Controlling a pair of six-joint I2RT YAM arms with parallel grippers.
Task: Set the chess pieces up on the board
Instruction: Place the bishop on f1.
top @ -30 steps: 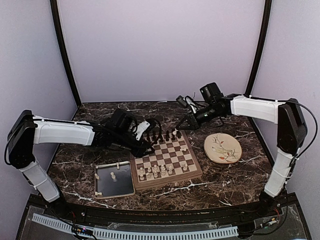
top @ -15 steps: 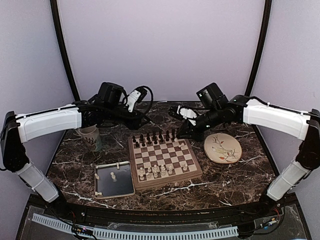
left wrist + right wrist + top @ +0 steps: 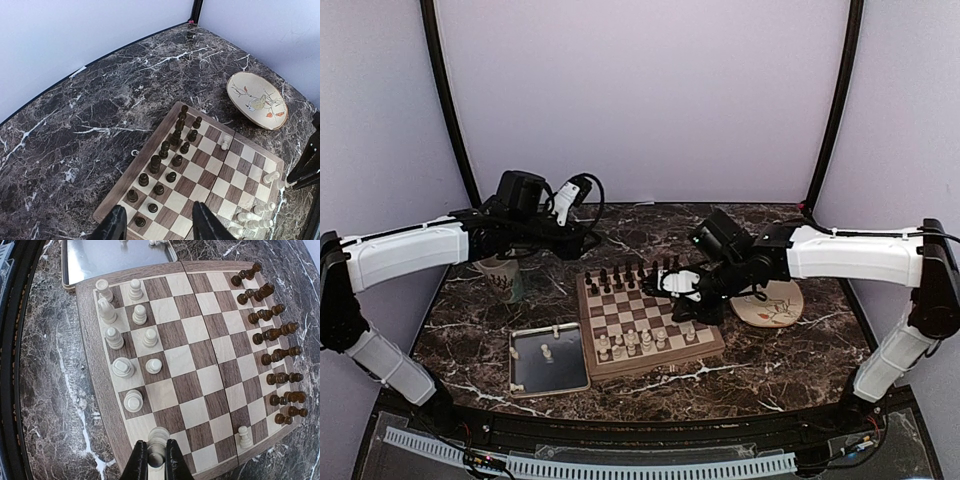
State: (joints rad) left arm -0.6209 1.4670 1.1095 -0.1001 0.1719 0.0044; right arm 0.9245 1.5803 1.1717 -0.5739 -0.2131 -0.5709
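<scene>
Right end effector (image 3: 156, 456) is clenched on a cream-white turned chess piece (image 3: 158, 439), held over the right edge of the square wooden chessboard (image 3: 200, 365), toward its near side. Contact with the board cannot be confirmed. Left end effector (image 3: 157, 226) is released and empty, raised beyond the board's far left corner. Dark brown pieces (image 3: 620, 278) line the two far rows. Other cream-white pieces (image 3: 630, 342) stand on the near rows. Several cream-white pieces are in the grey metal tray (image 3: 568, 368), left of the board.

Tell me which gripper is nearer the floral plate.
Right. The right gripper, shut on a white piece, is over the right edge of the board, the side where the plate lies; the left gripper is open, behind the opposite far corner.
</scene>
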